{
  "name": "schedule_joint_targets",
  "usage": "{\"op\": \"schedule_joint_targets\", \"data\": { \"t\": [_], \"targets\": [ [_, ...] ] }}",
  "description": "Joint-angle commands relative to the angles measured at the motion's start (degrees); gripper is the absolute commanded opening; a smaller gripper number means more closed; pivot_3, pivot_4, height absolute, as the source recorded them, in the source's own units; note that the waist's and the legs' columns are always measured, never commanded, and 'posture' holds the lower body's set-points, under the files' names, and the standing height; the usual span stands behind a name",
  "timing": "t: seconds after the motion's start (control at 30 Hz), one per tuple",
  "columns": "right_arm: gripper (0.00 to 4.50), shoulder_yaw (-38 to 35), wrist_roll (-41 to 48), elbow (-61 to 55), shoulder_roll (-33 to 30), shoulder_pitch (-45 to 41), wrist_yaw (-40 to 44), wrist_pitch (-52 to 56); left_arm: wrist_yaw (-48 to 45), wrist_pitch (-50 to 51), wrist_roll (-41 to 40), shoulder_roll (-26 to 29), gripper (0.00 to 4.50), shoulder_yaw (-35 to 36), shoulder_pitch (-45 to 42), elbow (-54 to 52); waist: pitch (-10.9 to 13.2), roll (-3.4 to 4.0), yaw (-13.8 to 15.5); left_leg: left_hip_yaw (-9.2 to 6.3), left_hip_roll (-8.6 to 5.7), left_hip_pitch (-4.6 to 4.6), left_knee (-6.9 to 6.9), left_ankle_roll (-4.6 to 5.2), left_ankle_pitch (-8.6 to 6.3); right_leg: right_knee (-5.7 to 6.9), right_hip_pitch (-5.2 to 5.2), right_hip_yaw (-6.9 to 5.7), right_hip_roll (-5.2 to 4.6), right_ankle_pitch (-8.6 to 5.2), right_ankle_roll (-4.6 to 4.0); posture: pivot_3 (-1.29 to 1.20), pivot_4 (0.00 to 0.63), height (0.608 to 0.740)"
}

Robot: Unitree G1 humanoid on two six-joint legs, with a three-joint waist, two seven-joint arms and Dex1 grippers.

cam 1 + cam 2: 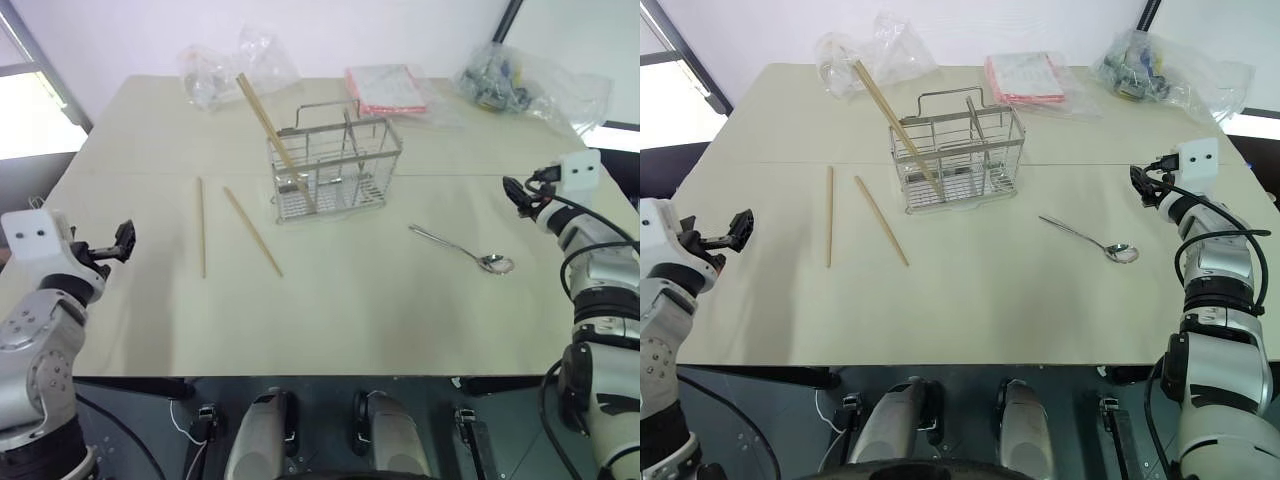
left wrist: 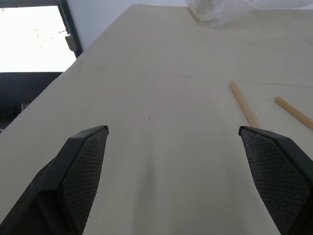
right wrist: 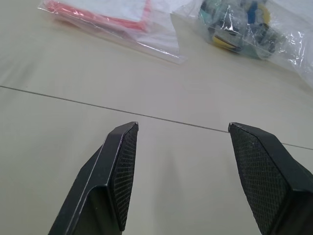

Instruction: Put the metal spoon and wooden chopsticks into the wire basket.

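The left pincer (image 1: 124, 241) hangs over the left side of the tabletop (image 1: 340, 320), its two fingers spread wide and holding nothing, level with the surface and well apart from any utensil. To its right two wooden chopsticks (image 1: 201, 227) lie flat on the tabletop, one pointing straight away and the other slanting, near each other but not touching; they are the closest things to that arm, so it seems placed to take them first. Two further sticks of the same pale wood lean in the left compartment of the wire basket (image 1: 335, 170), their upper ends jutting out past the rim. The basket stands upright near the middle, its top open for dropping pieces in. Right of it the metal spoon (image 1: 462, 250) lies flat, bowl toward the robot. The right pincer (image 1: 520, 194) hovers past the spoon with fingers apart and empty, probably waiting to collect it.
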Motion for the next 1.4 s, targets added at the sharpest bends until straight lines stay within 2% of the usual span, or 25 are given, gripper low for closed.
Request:
{"op": "schedule_joint_targets", "data": {
  "t": [0.03,0.47,0.7,0.8,0.9,1.17,1.27,1.4],
  "targets": [
    [3.02,-0.9,0.5,-2.4,-0.7,-0.9,-0.3,-0.6,0.4,-0.2,-0.1,0.6,4.48,0.5,-1.2,-0.8,0.0,0.0,0.0,0.0,0.0,0.0,0.0,0.0,0.0,0.0,0.0,0.0,0.0,0.0,0.0,0.0,0.15,0.699],
    [3.02,-0.6,0.4,-2.9,-0.5,-0.6,-0.2,-0.7,-0.1,-0.3,-0.6,1.4,4.48,0.7,-2.4,-0.4,0.0,0.0,0.0,0.01,0.0,0.0,0.01,-0.04,0.03,0.01,0.0,0.0,0.0,0.0,0.01,0.0,0.15,0.699],
    [3.02,0.4,0.3,-6.0,-1.9,-3.6,2.2,-0.1,-1.7,1.1,-5.2,1.7,4.48,3.1,-3.3,-2.5,0.0,0.0,-0.1,0.0,0.0,0.0,0.01,-0.04,0.03,0.01,0.0,0.01,0.0,0.0,0.01,0.0,0.15,0.699],
    [3.02,2.2,0.2,-7.7,-3.7,-5.5,8.0,1.4,-4.1,4.9,-14.0,2.7,4.48,3.8,-7.8,-4.5,0.0,-0.01,0.3,-0.03,0.0,-0.01,0.03,-0.04,0.03,0.02,0.0,-0.01,0.0,0.0,0.01,0.0,0.15,0.699],
    [3.02,5.2,-0.1,-9.2,-5.7,-7.3,15.9,2.8,-8.8,9.2,-22.1,6.4,4.48,0.6,-11.4,-7.1,0.0,-0.02,0.3,-0.04,-0.01,-0.02,0.1,-0.04,0.03,0.02,0.04,-0.01,-0.01,0.0,0.01,0.0,0.15,0.699],
    [3.02,15.0,1.6,-18.6,-12.8,-4.1,46.8,11.0,-22.8,14.7,-39.8,18.6,4.48,-8.5,-14.5,-12.2,0.0,0.03,0.0,-0.04,0.0,0.05,0.06,-0.05,0.03,0.01,0.08,-0.01,0.01,-0.01,0.01,0.0,0.15,0.699],
    [3.02,17.6,0.3,-19.7,-14.4,-1.8,51.8,12.8,-27.3,14.0,-42.4,21.6,4.48,-12.0,-14.7,-12.9,0.0,0.04,0.1,-0.03,-0.01,0.06,0.07,-0.05,0.02,-0.01,0.09,-0.01,0.0,-0.09,-0.13,0.0,0.15,0.699],
    [3.02,19.7,-2.2,-17.3,-13.4,0.3,51.5,11.7,-30.9,11.7,-38.3,22.7,4.48,-19.3,-17.6,-10.4,0.0,0.05,0.4,-0.04,-0.03,0.08,0.08,-0.09,0.01,0.01,0.12,-0.02,0.01,-0.1,-0.15,0.0,0.15,0.699]
  ]
}}
